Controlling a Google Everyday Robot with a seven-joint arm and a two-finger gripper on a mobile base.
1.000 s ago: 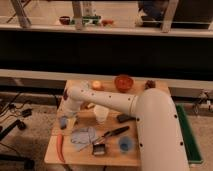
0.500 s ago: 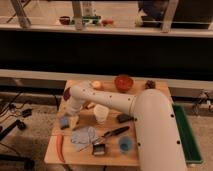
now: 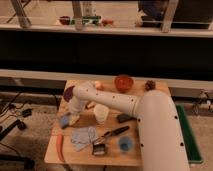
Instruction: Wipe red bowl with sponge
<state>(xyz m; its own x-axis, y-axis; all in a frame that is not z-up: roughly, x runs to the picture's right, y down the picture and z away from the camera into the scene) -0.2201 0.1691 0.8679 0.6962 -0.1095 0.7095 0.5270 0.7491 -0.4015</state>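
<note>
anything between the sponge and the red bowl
The gripper is down at the sponge. Toward the red bowl at the back, a white cup stands just beside the straight line; a small tan object lies on it, and the robot's own arm crosses it.

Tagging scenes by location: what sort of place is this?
Probably a robotics lab: cluttered wooden table, loose cables beside it, green bin alongside. The hand is low over the table, by the sponge.
</note>
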